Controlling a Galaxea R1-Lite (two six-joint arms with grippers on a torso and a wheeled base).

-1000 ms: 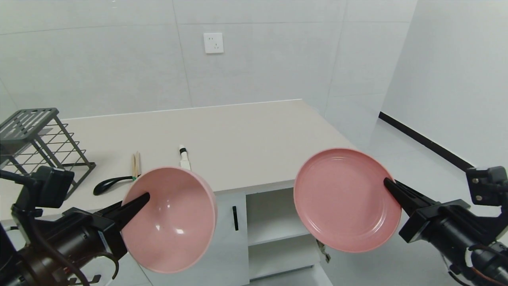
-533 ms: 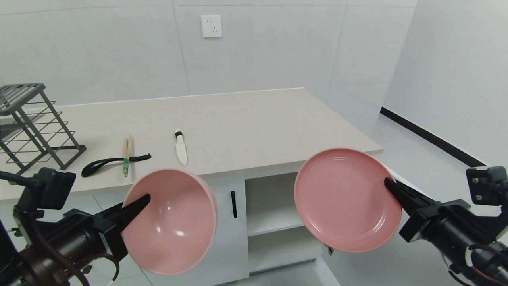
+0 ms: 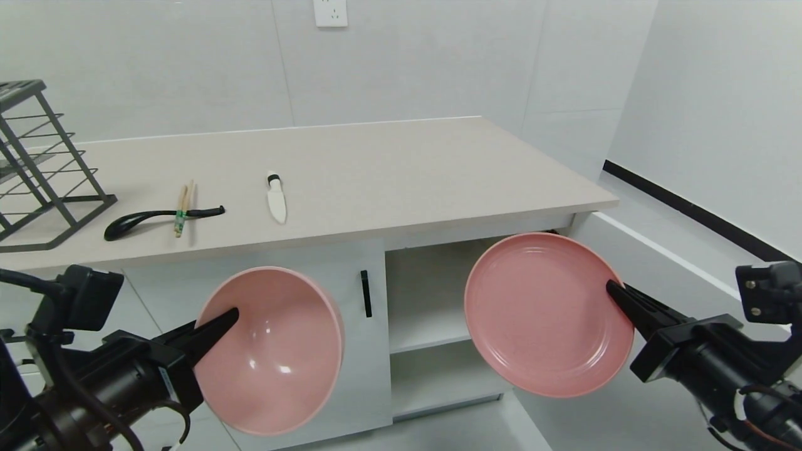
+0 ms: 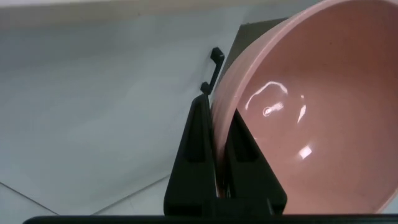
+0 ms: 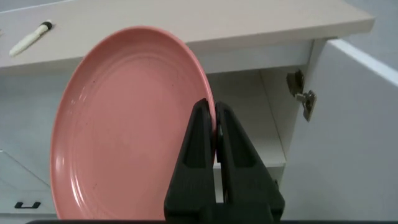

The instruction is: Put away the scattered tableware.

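My left gripper [image 3: 227, 316] is shut on the rim of a pink bowl [image 3: 276, 351], held on edge in front of the shut cabinet door [image 3: 263, 275]; in the left wrist view the bowl [image 4: 311, 106] sits between the fingers [image 4: 200, 130]. Over on the right, my right gripper [image 3: 614, 293] is shut on the rim of a pink plate [image 3: 539, 313], held upright before the open cabinet [image 3: 432, 313]. The plate [image 5: 124, 124] also appears in the right wrist view. On the counter [image 3: 388, 169] lie a black spoon [image 3: 141, 219], chopsticks [image 3: 182, 200] and a small white knife [image 3: 276, 199].
A dark wire rack [image 3: 37, 163] stands at the counter's left end. The open cabinet has a shelf [image 3: 426, 332] inside, and its door [image 5: 360, 124] is swung out to the right. A wall outlet [image 3: 330, 11] is on the back wall.
The head camera has sunk, so the counter and its things sit higher in the picture and more of the cabinet shows. Both grippers keep the same hold on bowl and plate.
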